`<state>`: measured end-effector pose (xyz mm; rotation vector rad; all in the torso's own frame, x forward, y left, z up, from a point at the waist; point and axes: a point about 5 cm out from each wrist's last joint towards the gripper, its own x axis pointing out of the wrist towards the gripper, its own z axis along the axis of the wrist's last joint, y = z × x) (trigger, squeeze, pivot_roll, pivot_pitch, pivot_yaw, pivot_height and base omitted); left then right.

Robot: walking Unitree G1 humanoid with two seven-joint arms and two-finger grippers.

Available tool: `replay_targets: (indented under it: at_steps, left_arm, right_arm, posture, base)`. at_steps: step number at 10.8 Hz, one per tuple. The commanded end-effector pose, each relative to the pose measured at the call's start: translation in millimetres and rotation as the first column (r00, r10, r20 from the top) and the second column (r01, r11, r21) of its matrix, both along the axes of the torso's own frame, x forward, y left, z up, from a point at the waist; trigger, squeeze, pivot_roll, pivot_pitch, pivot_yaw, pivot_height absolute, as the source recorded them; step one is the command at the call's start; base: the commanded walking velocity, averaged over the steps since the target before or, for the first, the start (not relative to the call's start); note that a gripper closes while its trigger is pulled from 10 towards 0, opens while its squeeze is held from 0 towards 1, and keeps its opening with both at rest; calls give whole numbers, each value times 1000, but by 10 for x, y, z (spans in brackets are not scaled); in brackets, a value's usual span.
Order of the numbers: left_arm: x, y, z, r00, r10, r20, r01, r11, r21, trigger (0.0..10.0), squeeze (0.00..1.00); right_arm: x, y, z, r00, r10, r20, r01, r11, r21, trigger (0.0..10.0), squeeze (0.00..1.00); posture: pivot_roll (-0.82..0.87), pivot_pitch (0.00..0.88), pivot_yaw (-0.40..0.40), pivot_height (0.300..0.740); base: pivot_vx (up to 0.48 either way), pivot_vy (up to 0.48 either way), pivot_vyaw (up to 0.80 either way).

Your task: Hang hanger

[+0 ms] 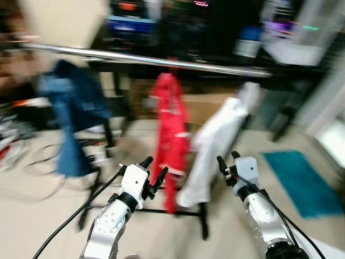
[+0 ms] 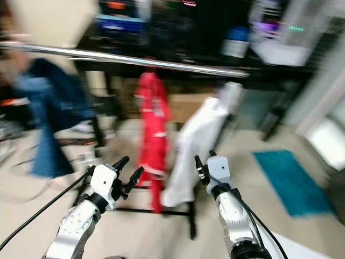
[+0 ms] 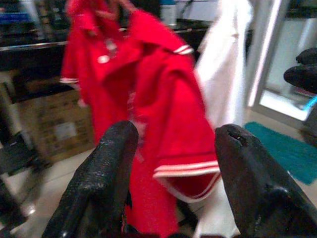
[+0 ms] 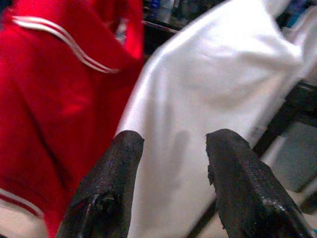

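A silver rail crosses the blurred scene. At its left end hangs a blue garment. Under its middle hangs a red garment, and to the right of that a white garment. A hanger cannot be made out in the blur. The left gripper is below the rail, just before the red garment, fingers apart and empty. The right gripper is before the white garment, also spread and empty. A teal mat lies on the floor, right of the rail.
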<state>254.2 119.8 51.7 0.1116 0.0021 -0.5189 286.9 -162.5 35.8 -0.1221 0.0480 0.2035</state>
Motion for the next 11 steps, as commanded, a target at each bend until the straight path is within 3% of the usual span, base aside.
replay_targets:
  at_steps: [1,3,5,7,11]
  left_arm:
    - [11,-47,24,1000,-17,2,17,1000,-17,10000,0]
    - [14,-51,43,1000,-22,7,22,999,-35,10000,0]
    - [47,-13,105,999,7,47,-6,999,-39,10000,0]
    - [65,-14,120,998,10,54,-7,999,-47,10000,0]
    - [56,-32,110,998,15,53,-13,998,-54,10000,0]
  right_arm:
    - [7,-67,-5,999,-34,-14,34,999,18,10000,0]
    - [26,-63,18,999,-33,-5,33,999,16,10000,0]
    - [118,40,201,997,-9,72,6,999,46,10000,0]
    - [224,168,420,989,16,150,-30,996,89,10000,0]
    - [215,154,430,990,23,140,-35,995,90,10000,0]
  posture:
    - [126,30,-85,740]
    - [128,27,-84,740]
    - [130,25,-85,740]
    - [130,22,-90,740]
    - [134,22,-99,740]
  base:
    - [0,0,0]
    - [0,0,0]
    - [0,0,0]
    - [386,0,0]
    - [400,0,0]
